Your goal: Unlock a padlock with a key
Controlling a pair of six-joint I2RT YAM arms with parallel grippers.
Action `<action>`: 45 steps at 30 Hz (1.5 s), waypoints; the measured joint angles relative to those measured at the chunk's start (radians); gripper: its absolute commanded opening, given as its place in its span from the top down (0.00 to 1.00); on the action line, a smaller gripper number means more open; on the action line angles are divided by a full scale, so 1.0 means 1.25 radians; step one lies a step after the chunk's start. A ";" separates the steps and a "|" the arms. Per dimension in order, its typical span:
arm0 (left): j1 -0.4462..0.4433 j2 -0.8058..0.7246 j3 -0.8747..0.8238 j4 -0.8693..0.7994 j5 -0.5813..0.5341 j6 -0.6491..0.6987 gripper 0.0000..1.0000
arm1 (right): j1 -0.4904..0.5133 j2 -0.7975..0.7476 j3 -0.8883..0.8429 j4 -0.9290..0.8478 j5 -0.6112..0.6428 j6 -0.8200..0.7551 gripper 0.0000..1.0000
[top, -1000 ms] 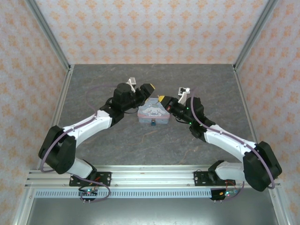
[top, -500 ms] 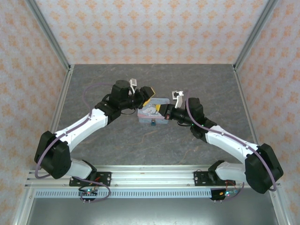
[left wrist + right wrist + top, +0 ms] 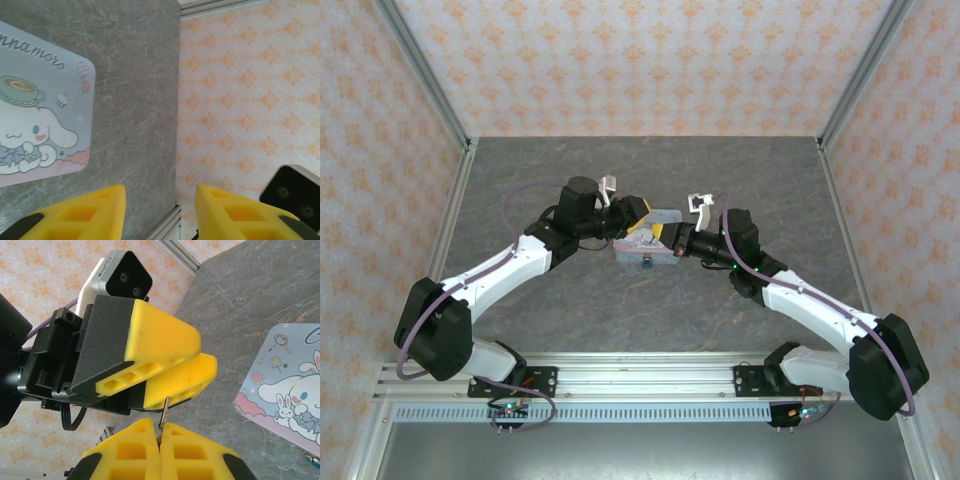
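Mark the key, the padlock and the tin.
key point(image 3: 164, 411): right wrist view, bare shank above the fingertips.
padlock point(image 3: 646, 265): top view, blue body.
tin point(image 3: 35, 125): left wrist view, printed top face.

You had a grey, stone-patterned table in front of you. Near its middle, slightly toward the far side, lay a pale blue cartoon tin, with a tiny teal padlock at the tin's near edge.
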 measured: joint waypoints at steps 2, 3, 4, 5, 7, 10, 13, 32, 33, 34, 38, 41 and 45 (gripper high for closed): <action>0.000 0.000 -0.002 0.016 0.003 -0.007 0.64 | 0.000 0.000 -0.002 0.011 0.000 0.007 1.00; 0.000 0.000 -0.004 0.024 0.006 -0.010 0.65 | 0.000 0.000 -0.002 0.016 0.000 0.010 1.00; 0.000 0.000 -0.008 0.036 0.009 -0.016 0.65 | 0.000 0.001 -0.003 0.023 0.000 0.014 1.00; 0.000 0.000 -0.013 0.046 0.012 -0.021 0.66 | 0.000 0.002 -0.005 0.031 0.000 0.018 1.00; 0.000 0.000 -0.022 0.059 0.015 -0.027 0.68 | 0.000 0.004 -0.005 0.040 0.000 0.027 1.00; -0.001 0.000 -0.037 0.072 0.016 -0.038 0.68 | 0.000 0.011 -0.006 0.054 0.001 0.035 1.00; -0.001 0.000 -0.044 0.079 0.015 -0.047 0.62 | 0.000 0.011 -0.006 0.055 0.002 0.035 1.00; -0.006 0.040 0.114 -0.220 -0.047 -0.159 0.52 | 0.072 -0.074 0.084 -0.309 0.310 -0.293 1.00; -0.008 0.047 0.122 -0.226 -0.047 -0.164 0.53 | 0.087 -0.073 0.092 -0.322 0.327 -0.312 1.00; -0.013 0.055 0.131 -0.234 -0.046 -0.170 0.53 | 0.100 -0.072 0.099 -0.332 0.342 -0.329 1.00; -0.030 0.086 0.156 -0.251 -0.045 -0.191 0.54 | 0.140 -0.060 0.122 -0.356 0.393 -0.385 1.00; -0.038 0.100 0.166 -0.254 -0.044 -0.204 0.54 | 0.152 -0.051 0.129 -0.367 0.412 -0.410 1.00; -0.044 0.103 0.168 -0.254 -0.043 -0.216 0.54 | 0.153 -0.038 0.135 -0.382 0.425 -0.429 1.00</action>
